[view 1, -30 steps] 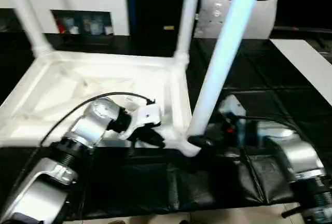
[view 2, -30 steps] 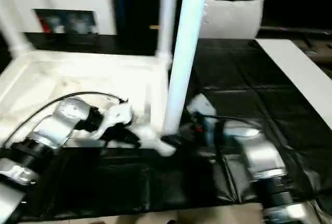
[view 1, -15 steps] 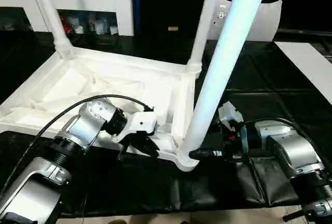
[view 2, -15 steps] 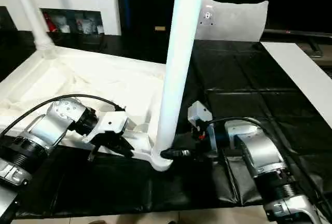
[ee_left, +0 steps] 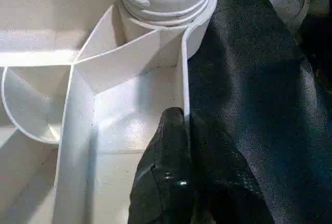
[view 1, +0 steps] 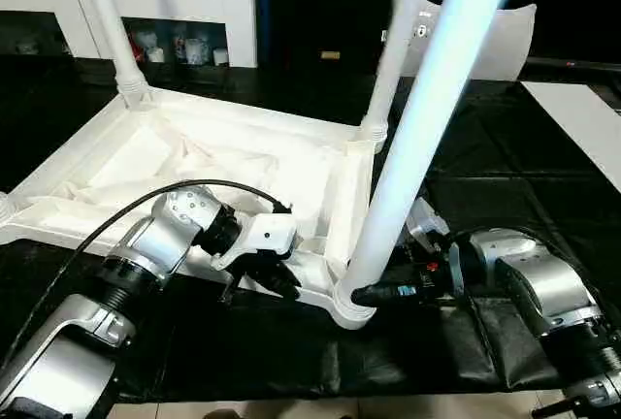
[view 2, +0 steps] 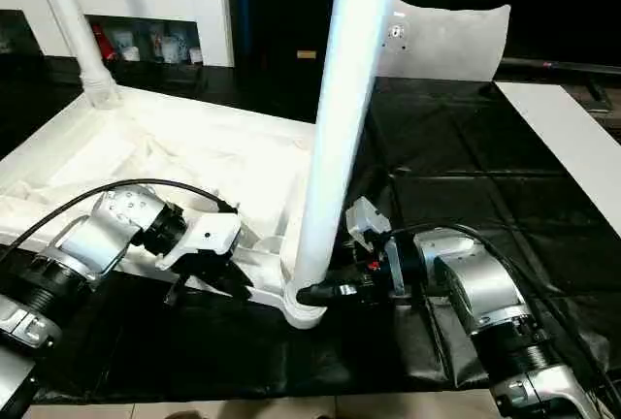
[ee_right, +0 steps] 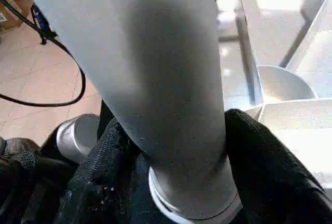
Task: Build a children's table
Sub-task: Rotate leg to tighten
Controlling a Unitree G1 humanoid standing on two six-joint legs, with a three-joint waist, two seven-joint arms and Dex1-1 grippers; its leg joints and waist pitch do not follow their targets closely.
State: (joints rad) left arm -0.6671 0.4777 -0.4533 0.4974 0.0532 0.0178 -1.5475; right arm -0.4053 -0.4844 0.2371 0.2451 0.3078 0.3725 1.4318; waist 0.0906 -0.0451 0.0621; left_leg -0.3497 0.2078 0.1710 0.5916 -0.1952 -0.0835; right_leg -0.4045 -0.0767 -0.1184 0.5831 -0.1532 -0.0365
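Right gripper (ee_right: pixel 171 182), low right of centre in my head view, has its two black fingers (ee_right: pixel 264 172) closed around the base of the nearest leg (view 1: pixel 427 118), just above the corner socket (view 1: pixel 351 305). Left gripper (ee_left: pixel 181 172), lower left, is pinched shut on the near rim of the upturned table top (view 1: pixel 194 162). Two further legs (view 1: pixel 114 26) stand in the far corners, upper frame. Behind them, upper right, I see a white-grey curved panel.

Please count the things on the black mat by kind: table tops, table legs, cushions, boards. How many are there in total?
Table top: 1
Table legs: 3 in view, all standing in corner sockets
Cushion: 0
Board: 1
Total: 5
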